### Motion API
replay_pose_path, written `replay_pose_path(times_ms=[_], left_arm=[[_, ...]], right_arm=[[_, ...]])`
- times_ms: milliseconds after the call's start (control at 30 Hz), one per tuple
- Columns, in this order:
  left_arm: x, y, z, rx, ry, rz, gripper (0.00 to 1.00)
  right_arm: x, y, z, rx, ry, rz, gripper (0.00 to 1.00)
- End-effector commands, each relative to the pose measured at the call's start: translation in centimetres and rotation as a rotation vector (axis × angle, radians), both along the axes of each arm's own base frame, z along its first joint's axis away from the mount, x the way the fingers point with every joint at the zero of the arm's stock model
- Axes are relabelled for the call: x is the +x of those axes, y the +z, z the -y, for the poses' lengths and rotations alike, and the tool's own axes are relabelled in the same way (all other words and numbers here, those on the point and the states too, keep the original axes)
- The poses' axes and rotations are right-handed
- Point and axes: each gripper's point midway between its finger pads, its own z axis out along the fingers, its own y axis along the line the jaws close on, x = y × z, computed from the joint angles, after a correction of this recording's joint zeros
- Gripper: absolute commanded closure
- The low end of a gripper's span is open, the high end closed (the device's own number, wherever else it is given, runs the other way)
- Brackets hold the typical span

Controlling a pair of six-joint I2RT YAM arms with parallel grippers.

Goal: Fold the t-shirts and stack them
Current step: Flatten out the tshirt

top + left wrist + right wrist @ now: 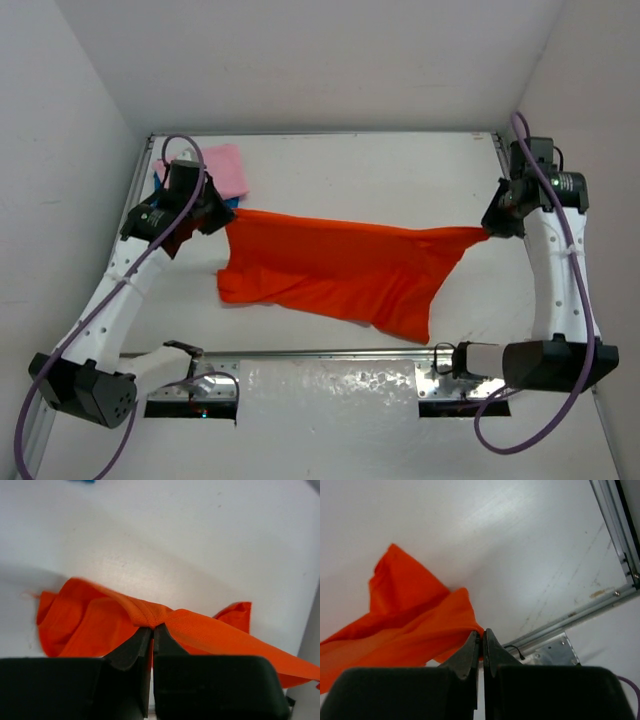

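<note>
Orange-red cloth stretches across the middle of the white tabletop point(380, 165) as I watch both arms from my remote station. The orange-red t-shirt point(340, 275) is strung between the two end effectors, its upper edge pulled into a nearly straight line from the left side to the right.

The left end effector point(226, 222), near the left edge, has its jaws pressed together on a bunched fold of the shirt. My left wrist camera shows the dark fingertips pinching a rolled hem, with cloth fanning out on either side.

The right end effector point(489, 231), close to the right edge, is clamped on the opposite tip of the garment, where the fabric narrows to a point. The right wrist camera shows the tips closed tight on that corner, with a metal rail point(620, 550) along the tabletop's edge beyond.

Between the two grips the shirt's body sags toward the near edge, reaching deepest at a drooping flap right of centre. I cannot tell how much of it rests on the surface.

In the far left corner lies the pink t-shirt point(228, 170), flat on the tabletop. Slivers of the blue t-shirt point(160, 178) show at its edges, partly hidden behind the left arm's wrist.
</note>
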Motion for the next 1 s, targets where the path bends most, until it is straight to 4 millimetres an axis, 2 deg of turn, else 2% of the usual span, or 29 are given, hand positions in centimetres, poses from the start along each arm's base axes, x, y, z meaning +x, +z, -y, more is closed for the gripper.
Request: replay_pose_path(times_ms=[0,33,67,100,133,167,200,233,267,300,333,367,400,433,467,500,533,567,600,667,700,733,767,800,833,867,900,933,967], left_arm=[[5.3,4.3,1.1,-0.080,0.037,0.218,1.00],[7.2,3.8,1.7,-0.093,0.033,0.222,1.00],[8.8,5.1,2.3,-0.118,0.032,0.267,1.00],[10.3,6.0,3.1,-0.155,0.017,0.294,1.00],[13.2,5.4,4.0,-0.173,0.010,0.293,1.00],[15.3,8.8,4.7,-0.200,-0.006,0.367,1.00],[16.8,10.2,5.9,-0.231,-0.049,0.411,1.00],[19.1,9.3,6.7,-0.235,-0.062,0.404,1.00],[20.6,12.2,7.1,-0.255,-0.072,0.475,1.00],[21.7,13.9,7.6,-0.271,-0.092,0.536,1.00],[23.4,15.6,7.9,-0.278,-0.099,0.585,1.00],[24.1,16.6,8.2,-0.286,-0.107,0.615,1.00],[25.5,16.4,8.7,-0.292,-0.129,0.630,1.00],[25.8,19.5,8.8,-0.308,-0.144,0.702,1.00],[26.0,20.7,9.1,-0.321,-0.165,0.732,1.00],[26.3,21.6,9.3,-0.326,-0.172,0.759,1.00],[26.5,23.5,9.2,-0.329,-0.176,0.804,1.00],[26.4,24.2,9.2,-0.322,-0.183,0.825,1.00],[26.1,25.2,9.1,-0.321,-0.187,0.846,1.00],[25.4,26.6,8.7,-0.304,-0.184,0.879,1.00],[24.3,27.9,8.3,-0.293,-0.185,0.908,1.00],[24.2,26.4,8.3,-0.280,-0.184,0.875,1.00],[24.0,25.7,8.1,-0.264,-0.183,0.865,1.00],[23.2,23.2,7.9,-0.251,-0.183,0.817,1.00],[22.6,21.9,7.7,-0.246,-0.183,0.802,1.00],[22.2,20.8,7.5,-0.241,-0.179,0.803,1.00],[20.9,17.2,7.1,-0.228,-0.170,0.748,1.00],[20.3,15.5,6.6,-0.218,-0.152,0.720,1.00],[18.7,15.3,6.2,-0.218,-0.147,0.721,1.00]], right_arm=[[6.0,2.8,0.3,0.022,0.037,0.136,1.00],[9.4,2.0,0.2,0.058,0.049,0.147,1.00],[11.6,2.3,-0.2,0.102,0.068,0.167,1.00],[13.7,2.8,-0.7,0.143,0.087,0.186,1.00],[18.0,4.5,-0.6,0.166,0.104,0.240,1.00],[20.2,5.6,-0.7,0.184,0.118,0.281,1.00],[22.4,7.3,-1.2,0.224,0.147,0.349,1.00],[24.8,12.0,-0.6,0.219,0.160,0.514,1.00],[27.0,11.7,-0.5,0.284,0.133,0.553,1.00],[27.9,12.8,-0.5,0.324,0.144,0.617,1.00],[29.7,12.6,-0.5,0.392,0.148,0.688,1.00],[29.3,15.3,-0.6,0.399,0.173,0.781,1.00],[30.3,16.3,-0.9,0.417,0.231,0.875,1.00],[30.4,17.8,-1.0,0.424,0.244,0.928,1.00],[30.8,18.6,-0.8,0.424,0.253,0.957,1.00],[30.7,22.0,-0.5,0.411,0.268,1.035,1.00],[30.9,23.4,0.3,0.447,0.251,1.076,1.00],[31.4,24.0,0.8,0.473,0.245,1.104,1.00],[31.3,26.0,1.8,0.474,0.254,1.181,1.00],[30.7,27.0,2.0,0.527,0.247,1.221,1.00],[30.0,27.4,2.4,0.518,0.243,1.240,1.00],[29.8,26.9,2.5,0.519,0.239,1.230,1.00],[29.8,25.1,2.6,0.535,0.228,1.186,1.00],[29.2,24.3,2.2,0.547,0.229,1.148,1.00],[28.7,22.9,1.7,0.536,0.260,1.110,1.00],[28.7,18.2,1.6,0.566,0.226,1.008,1.00],[27.2,17.5,1.1,0.550,0.239,0.980,1.00],[26.5,15.3,0.9,0.554,0.232,0.920,1.00],[25.6,11.3,0.6,0.556,0.211,0.823,1.00]])
